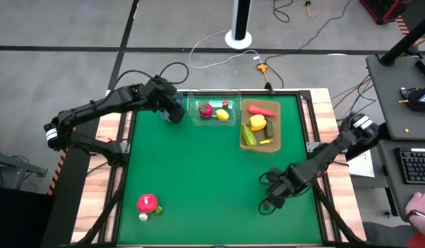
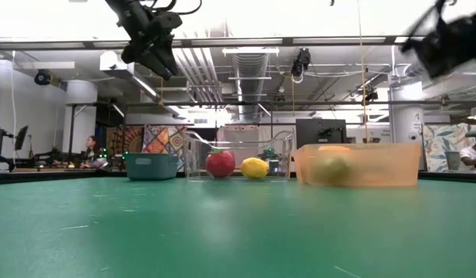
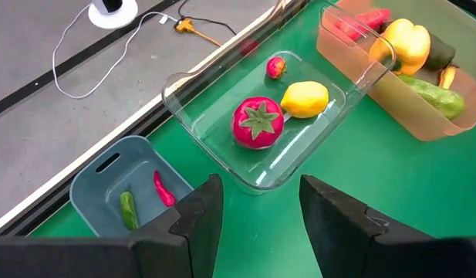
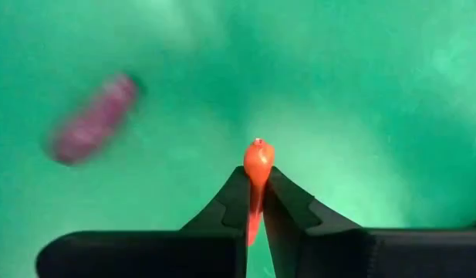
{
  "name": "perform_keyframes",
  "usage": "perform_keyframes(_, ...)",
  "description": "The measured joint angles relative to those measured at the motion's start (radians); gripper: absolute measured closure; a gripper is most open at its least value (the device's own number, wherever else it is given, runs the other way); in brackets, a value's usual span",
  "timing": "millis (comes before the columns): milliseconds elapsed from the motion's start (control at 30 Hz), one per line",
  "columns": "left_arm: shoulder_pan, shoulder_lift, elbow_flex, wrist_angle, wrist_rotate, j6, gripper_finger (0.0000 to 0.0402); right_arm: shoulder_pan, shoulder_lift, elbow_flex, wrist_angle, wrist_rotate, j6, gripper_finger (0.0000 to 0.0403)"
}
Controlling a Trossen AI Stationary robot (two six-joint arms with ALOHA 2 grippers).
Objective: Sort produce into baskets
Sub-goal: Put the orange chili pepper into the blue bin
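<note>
Jaws of the right gripper [image 4: 257,202] pinch a small orange-red chilli [image 4: 257,174] above the green desk [image 1: 205,179], with a blurred pinkish piece [image 4: 91,120] lying nearby. Left gripper [image 3: 257,208] hovers with jaws spread apart over the blue-grey bin [image 3: 106,174], beside the clear tub [image 3: 222,116] and tan tray [image 3: 438,123].

- Ceiling strip lights are glaring bright across the top of the low view.
- A purple piece [image 4: 91,118] is blurring at upper left.
- The right arm is smearing.
</note>
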Motion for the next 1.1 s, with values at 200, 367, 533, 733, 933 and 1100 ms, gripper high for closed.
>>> perform_keyframes(200,-0.001,0.0,0.0,0.0,0.004,-0.007,0.0247,-0.077,-0.196,0.002,0.03,0.202,0.057,0.0385)
perform_keyframes(367,-0.007,0.0,0.0,0.006,0.03,-0.01,0.0247,-0.148,-0.298,0.002,0.113,0.369,0.012,0.0385)
perform_keyframes(533,-0.018,0.0,0.0,0.092,0.191,0.004,0.0247,-0.233,-0.334,0.003,0.274,0.468,-0.154,0.0385)
perform_keyframes(733,-0.069,0.0,0.0,0.248,0.492,0.049,0.0247,-0.36,-0.302,0.003,0.603,0.471,-0.454,0.0385)
perform_keyframes(933,-0.161,0.001,0.0,0.371,0.559,0.053,0.0247,-0.457,-0.27,0.003,0.963,0.395,-0.722,0.0385)
perform_keyframes(1100,-0.233,0.034,0.0,0.507,0.558,0.038,0.0247,-0.521,-0.263,0.004,1.203,0.331,-0.858,0.0385)
